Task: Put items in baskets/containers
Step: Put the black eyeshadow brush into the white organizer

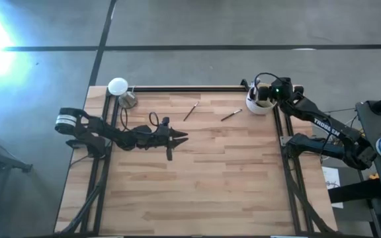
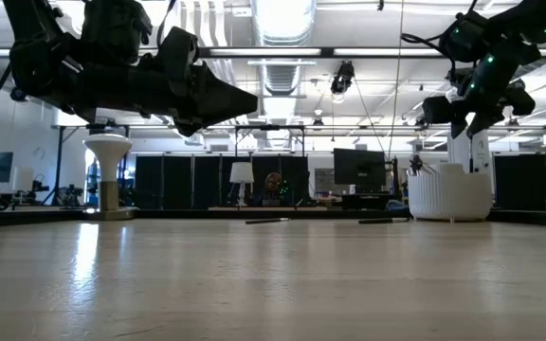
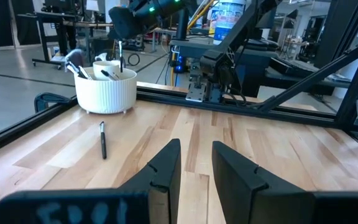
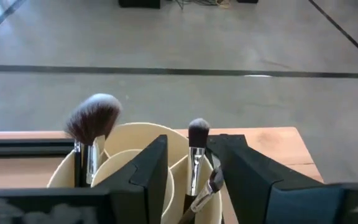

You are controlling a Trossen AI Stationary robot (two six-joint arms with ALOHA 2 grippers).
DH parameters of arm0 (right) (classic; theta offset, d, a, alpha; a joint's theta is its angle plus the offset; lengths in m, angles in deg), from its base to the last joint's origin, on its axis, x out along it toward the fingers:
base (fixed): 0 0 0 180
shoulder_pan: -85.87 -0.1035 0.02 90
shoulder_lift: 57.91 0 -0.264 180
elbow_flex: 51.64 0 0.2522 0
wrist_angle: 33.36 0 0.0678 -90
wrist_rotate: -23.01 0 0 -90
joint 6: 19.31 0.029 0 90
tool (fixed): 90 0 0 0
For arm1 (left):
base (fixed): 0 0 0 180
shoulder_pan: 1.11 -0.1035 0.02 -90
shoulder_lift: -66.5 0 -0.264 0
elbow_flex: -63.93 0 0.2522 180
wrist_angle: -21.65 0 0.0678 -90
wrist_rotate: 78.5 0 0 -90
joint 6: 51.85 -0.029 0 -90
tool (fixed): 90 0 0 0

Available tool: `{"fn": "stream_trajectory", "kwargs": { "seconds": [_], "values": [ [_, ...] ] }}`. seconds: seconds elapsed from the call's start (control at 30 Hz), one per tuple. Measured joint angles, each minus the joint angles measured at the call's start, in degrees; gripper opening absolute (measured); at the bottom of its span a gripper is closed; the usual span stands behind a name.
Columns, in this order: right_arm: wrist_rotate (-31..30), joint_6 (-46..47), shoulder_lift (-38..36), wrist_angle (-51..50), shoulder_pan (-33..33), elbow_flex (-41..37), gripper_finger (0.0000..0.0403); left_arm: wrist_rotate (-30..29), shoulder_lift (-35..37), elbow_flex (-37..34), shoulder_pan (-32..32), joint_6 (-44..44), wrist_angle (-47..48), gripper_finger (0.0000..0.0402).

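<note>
Fingers of right gripper (image 4: 188,171) spread above cup (image 1: 260,104), brush (image 4: 196,146) between them, apparently released; lift straight up. Left gripper (image 3: 196,163) spread, mid-worktop (image 1: 210,178).

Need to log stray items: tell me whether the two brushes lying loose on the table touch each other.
Apart. The high view shows one brush and the other brush lying on the table with bare wood plainly between them.

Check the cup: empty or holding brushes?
Holding brushes. The cup has a fluffy brush and a round-tipped brush standing upright in its compartments; two brushes lie on the table.
</note>
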Motion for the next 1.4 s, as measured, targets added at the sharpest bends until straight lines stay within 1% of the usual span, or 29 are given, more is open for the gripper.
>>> {"fn": "stream_trajectory", "kwargs": {
  "seconds": [0.13, 0.43, 0.6, 0.73, 0.8, 0.93, 1.03, 1.1, 1.2, 1.3, 1.4],
  "values": [
    [-0.08, 0.16, -0.03, 0.74, 0.01, 0.0, 0.0135, -0.02, 0.0, 0.0, -0.06, 0.0, -0.02, 0.0085],
    [0.4, 1.46, 0.33, -0.94, 0.01, 1.39, 0.009, -0.02, 0.0, 0.62, -0.31, 0.31, 0.74, 0.0085],
    [1.09, 1.19, 0.13, -1.22, -0.29, 1.72, 0.0053, -0.02, 0.0, 0.81, -0.41, 0.26, 0.87, 0.0085],
    [-0.01, -0.31, 0.21, -1.26, -0.5, 1.24, 0.0017, -0.02, 0.0, 0.79, -0.41, 0.31, 1.18, 0.0085],
    [-0.05, -0.36, 0.21, -1.01, -0.5, 1.22, 0.0011, -0.02, 0.0, 0.79, -0.41, 0.31, 1.44, 0.0085],
    [0.08, -2.25, -0.33, -1.54, -0.53, 1.25, 0.0017, -0.23, 0.0, 0.79, -0.44, 0.36, 2.74, 0.0085],
    [1.99, -7.01, -2.33, -4.82, -1.44, 1.25, 0.0016, -3.04, 0.0, 0.79, -0.41, 0.01, 2.99, 0.0085],
    [2.89, -7.9, -4.54, -7.16, -3.19, 1.23, 0.001, -5.93, 0.0, 0.79, -0.42, -0.26, 2.95, 0.0085],
    [2.82, -7.65, -8.87, -6.78, -7.86, 0.59, 0.0009, -10.56, 0.0, 1.3, -0.99, -0.28, 3.93, 0.0077],
    [2.59, -6.63, -13.61, -3.63, -14.55, -0.79, 0.0008, -11.58, -0.01, 2.94, -2.54, -0.01, 8.95, 0.0054],
    [1.02, -5.62, -17.28, 1.59, -22.97, -3.29, 0.0008, -11.6, -1.21, 5.6, -4.84, 0.65, 14.07, 0.0021]
  ]
}}
